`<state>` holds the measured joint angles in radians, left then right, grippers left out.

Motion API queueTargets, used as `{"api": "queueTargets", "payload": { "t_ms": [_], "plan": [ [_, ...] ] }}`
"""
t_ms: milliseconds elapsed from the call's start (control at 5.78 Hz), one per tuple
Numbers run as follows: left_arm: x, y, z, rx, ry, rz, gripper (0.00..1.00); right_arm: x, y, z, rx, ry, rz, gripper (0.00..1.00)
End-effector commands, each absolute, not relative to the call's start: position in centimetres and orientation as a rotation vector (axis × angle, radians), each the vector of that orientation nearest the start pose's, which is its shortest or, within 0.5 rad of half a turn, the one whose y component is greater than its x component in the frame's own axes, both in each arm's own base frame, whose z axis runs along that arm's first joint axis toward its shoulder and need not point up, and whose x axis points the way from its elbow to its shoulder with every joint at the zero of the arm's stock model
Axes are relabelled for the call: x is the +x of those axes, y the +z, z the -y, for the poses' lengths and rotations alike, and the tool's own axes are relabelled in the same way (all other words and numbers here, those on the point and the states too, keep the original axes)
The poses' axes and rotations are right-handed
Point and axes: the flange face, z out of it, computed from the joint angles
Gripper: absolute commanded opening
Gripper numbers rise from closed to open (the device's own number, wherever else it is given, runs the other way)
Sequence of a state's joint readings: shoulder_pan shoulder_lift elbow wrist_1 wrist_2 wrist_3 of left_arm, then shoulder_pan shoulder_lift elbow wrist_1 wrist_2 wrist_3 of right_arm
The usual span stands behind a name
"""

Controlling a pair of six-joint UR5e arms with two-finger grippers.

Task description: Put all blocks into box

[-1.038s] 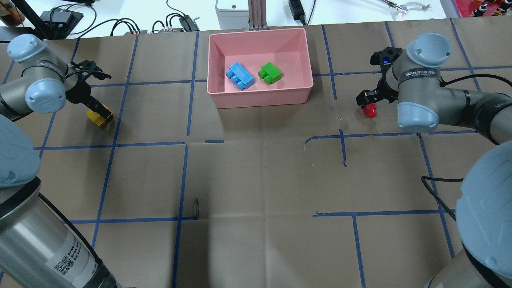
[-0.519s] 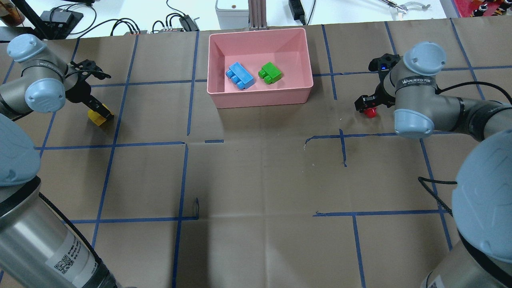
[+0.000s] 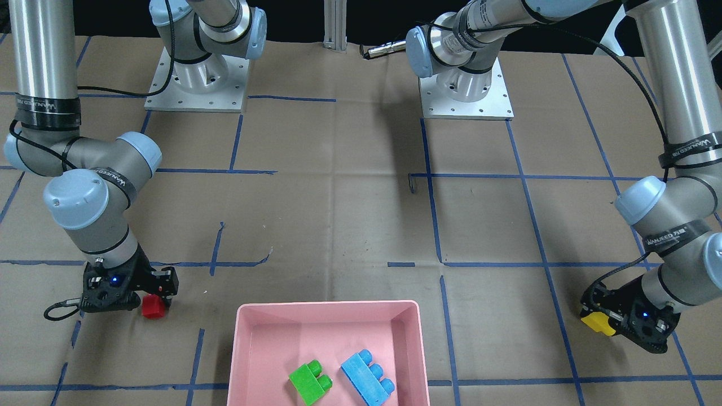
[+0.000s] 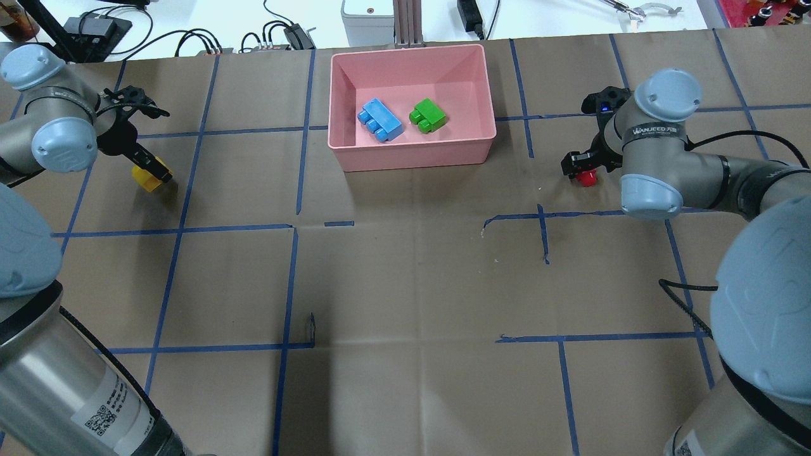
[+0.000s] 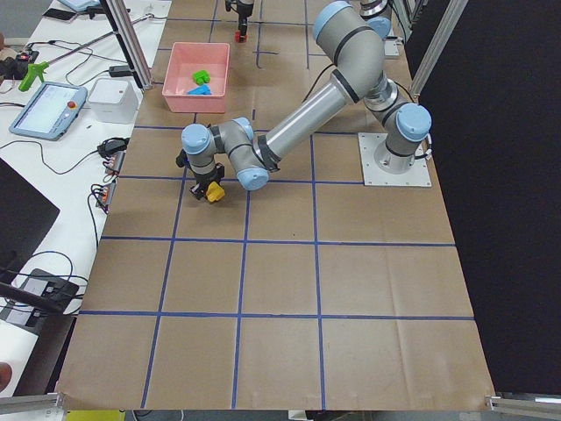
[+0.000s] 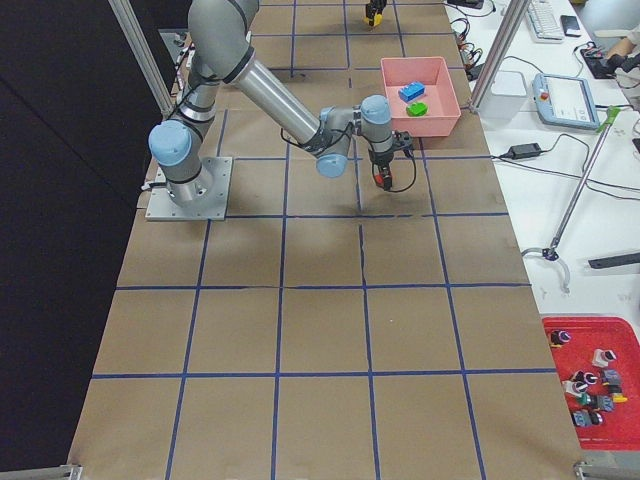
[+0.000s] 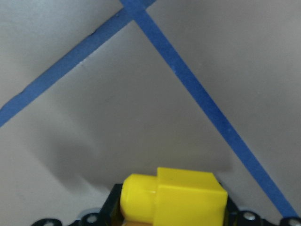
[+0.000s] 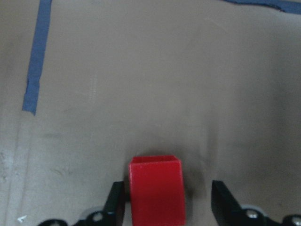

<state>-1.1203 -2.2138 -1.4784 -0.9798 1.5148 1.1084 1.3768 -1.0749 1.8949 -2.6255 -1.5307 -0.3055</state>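
Observation:
The pink box (image 4: pixel 412 161) stands at the table's far middle and holds the blue three-stud block (image 4: pixel 380 121) and the green block (image 4: pixel 427 116). My left gripper (image 4: pixel 152 177) is shut on the yellow block (image 4: pixel 149 180) and holds it a little above the paper; the left wrist view shows the yellow block (image 7: pixel 174 197) between the jaws. My right gripper (image 4: pixel 583 174) is low over the red block (image 4: pixel 586 179), right of the box. The right wrist view shows the red block (image 8: pixel 156 193) between open fingers, with a gap on one side.
Brown paper with blue tape lines covers the table. Cables and grey units lie behind the box at the far edge (image 4: pixel 285 31). A black cable (image 4: pixel 684 294) loops near the right arm. Both arm bases (image 3: pixel 465 84) are bolted at the near side.
My left gripper has moved left and slightly farther away with the yellow block in it. My right gripper has come down closer around the red block, which stays on the table.

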Motion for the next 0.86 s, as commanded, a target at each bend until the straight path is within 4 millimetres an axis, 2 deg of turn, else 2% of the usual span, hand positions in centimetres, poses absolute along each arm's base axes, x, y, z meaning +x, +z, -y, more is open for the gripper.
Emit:
{"api": "queueTargets", "payload": {
  "t_ms": [0, 173, 346, 519, 692],
  "plan": [
    [14.8, 30.0, 70.9, 0.944, -0.151, -2.982, 0.22, 2.2, 17.6, 60.5, -0.182, -0.369, -3.124, 0.06],
    [10.9, 34.7, 73.0, 0.872, -0.139, -3.018, 0.21, 2.3, 18.9, 61.0, -0.194, -0.418, -3.1, 0.04],
    [6.8, 37.3, 74.5, 0.705, -0.143, -3.081, 0.21, 2.0, 23.1, 62.3, -0.209, -0.505, -3.101, 0.04],
    [-1.2, 37.5, 75.4, 0.492, -0.15, -3.139, 0.21, 2.4, 29.6, 63.6, -0.242, -0.497, -3.099, 0.04],
    [-10.9, 36.5, 75.2, 0.279, -0.14, -3.191, 0.21, 4.6, 34.8, 65.1, -0.3, -0.471, -3.083, 0.04]
  ]
}}
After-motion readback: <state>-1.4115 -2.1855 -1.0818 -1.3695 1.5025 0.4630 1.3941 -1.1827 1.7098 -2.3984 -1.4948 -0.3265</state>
